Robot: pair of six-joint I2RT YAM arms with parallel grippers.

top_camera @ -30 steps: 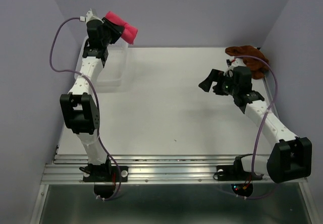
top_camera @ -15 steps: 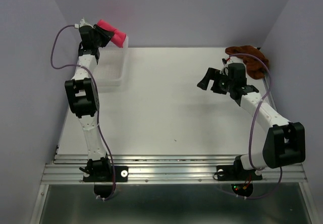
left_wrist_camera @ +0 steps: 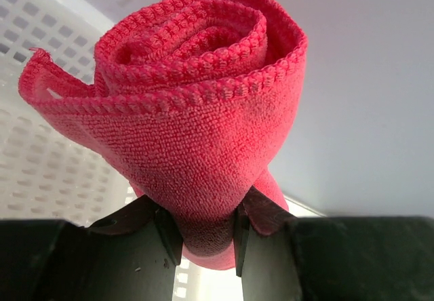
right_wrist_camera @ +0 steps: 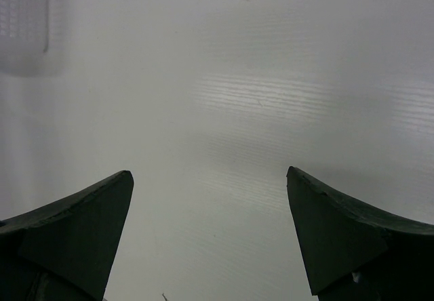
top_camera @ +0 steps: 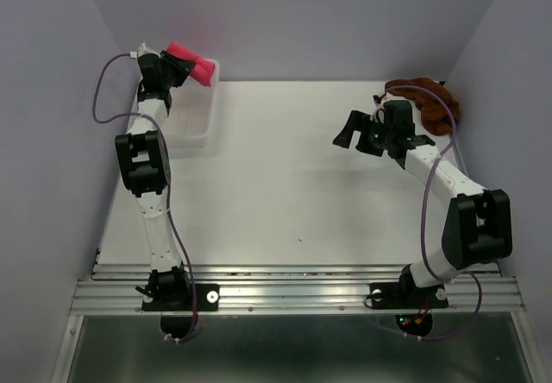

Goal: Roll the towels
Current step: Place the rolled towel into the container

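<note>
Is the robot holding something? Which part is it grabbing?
Yes. The left gripper squeezes the rolled pink towel across its sides, with the spiral end sticking out. The right gripper is open and empty.

Robot lab test cell, plain lilac walls point(top_camera: 345, 21) boxing me in, white worktop point(top_camera: 285, 185), aluminium mounting rail point(top_camera: 293, 284) at my base

The pink towel point(left_wrist_camera: 196, 111) is nubbly, looped cloth; the basket point(left_wrist_camera: 41, 172) behind it is perforated plastic, probably matt; the table point(right_wrist_camera: 224, 77) is smooth, faintly glossy.
</note>
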